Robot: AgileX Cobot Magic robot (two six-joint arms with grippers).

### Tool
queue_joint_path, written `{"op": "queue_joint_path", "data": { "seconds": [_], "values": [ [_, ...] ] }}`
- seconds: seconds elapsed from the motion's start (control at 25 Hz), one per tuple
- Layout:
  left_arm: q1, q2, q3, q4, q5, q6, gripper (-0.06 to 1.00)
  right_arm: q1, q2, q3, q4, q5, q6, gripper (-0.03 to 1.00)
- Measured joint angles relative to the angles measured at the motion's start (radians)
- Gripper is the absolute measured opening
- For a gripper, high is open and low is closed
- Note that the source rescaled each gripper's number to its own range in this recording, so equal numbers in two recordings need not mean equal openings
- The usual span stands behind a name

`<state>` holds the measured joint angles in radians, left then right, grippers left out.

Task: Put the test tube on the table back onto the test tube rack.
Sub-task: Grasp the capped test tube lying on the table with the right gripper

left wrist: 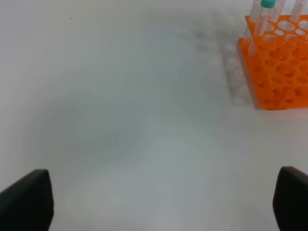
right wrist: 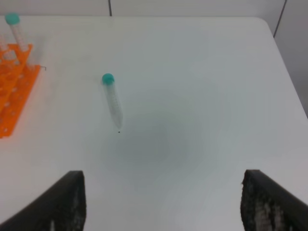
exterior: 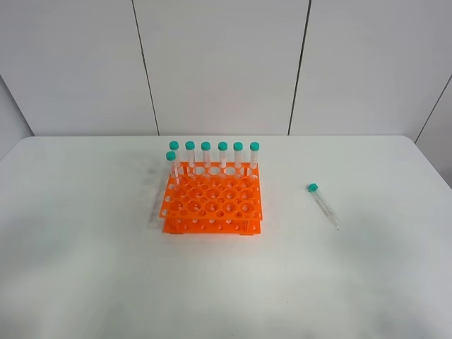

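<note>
**One test tube (exterior: 323,205) lies loose on the table (exterior: 85,254)**

It lies flat at 3 o'clock from the test tube rack (exterior: 212,201), well apart, with its cap toward 11 o'clock. The left gripper (left wrist: 161,199) and right gripper (right wrist: 166,202) are spread wide, holding nothing.

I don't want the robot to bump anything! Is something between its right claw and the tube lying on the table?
Nothing visible. Only bare white tabletop lies between the open right gripper and the slim clear teal-capped plastic test tube, and between that tube and the orange plastic rack.
</note>
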<state>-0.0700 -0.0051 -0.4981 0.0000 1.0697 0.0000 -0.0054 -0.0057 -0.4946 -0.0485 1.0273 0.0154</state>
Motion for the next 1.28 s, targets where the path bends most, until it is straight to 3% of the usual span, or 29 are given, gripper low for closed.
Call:
{"op": "queue_joint_path", "data": {
  "seconds": [1.28],
  "values": [
    [0.0, 0.0, 0.0, 0.0, 0.0, 0.0, 1.0, 0.0, 0.0, 0.0, 0.0, 0.0, 0.007, 1.0]
  ]
}}
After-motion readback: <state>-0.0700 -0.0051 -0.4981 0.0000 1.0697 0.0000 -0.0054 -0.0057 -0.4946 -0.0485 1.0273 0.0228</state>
